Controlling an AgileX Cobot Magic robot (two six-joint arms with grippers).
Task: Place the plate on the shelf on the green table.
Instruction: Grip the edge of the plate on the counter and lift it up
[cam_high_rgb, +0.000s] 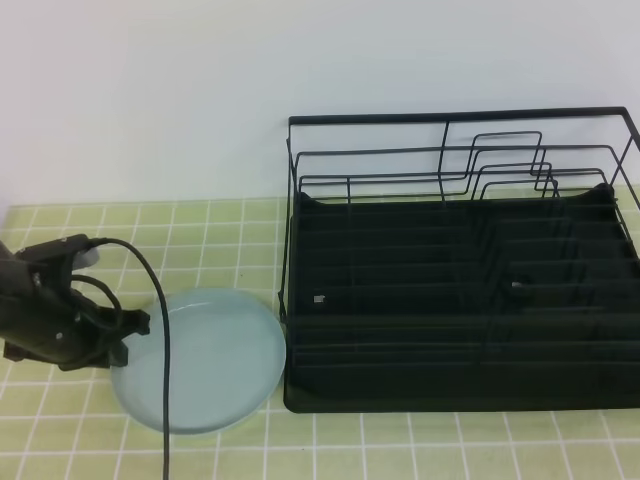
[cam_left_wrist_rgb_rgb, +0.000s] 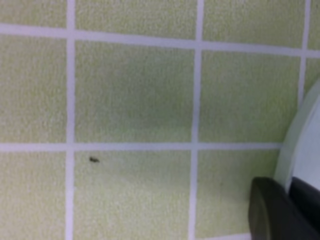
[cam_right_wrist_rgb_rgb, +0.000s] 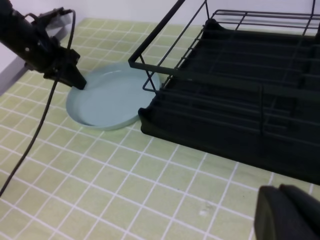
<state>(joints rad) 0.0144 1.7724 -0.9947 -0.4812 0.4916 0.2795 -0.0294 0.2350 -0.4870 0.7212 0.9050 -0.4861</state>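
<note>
you can see the plate (cam_high_rgb: 205, 362) lying flat on the green table (cam_high_rgb: 220, 235), just beside the shelf's (cam_high_rgb: 460, 260) near-left corner, its rim close to the rack's tray base but not inside it. none of the plate rests on the shelf.

your left gripper (cam_high_rgb: 133, 327) sits at the side of the plate farthest from the shelf, low over the tiles. its fingers are pressed together on the plate's rim there: in the right wrist view the dark tip (cam_right_wrist_rgb_rgb: 79, 82) meets the rim on that far edge, and in the left wrist view one finger (cam_left_wrist_rgb_rgb: 272, 212) lies outside the pale rim (cam_left_wrist_rgb_rgb: 295, 145) with the other just inside it. the plate looks level on the tiles in the high view.

a black cable (cam_high_rgb: 160, 330) drapes from that arm across the plate's far-from-shelf part and on down over the table.

your right gripper (cam_right_wrist_rgb_rgb: 290, 212) hangs over the tiles in front of the shelf, well apart from the plate, its fingers drawn together and holding nothing.
</note>
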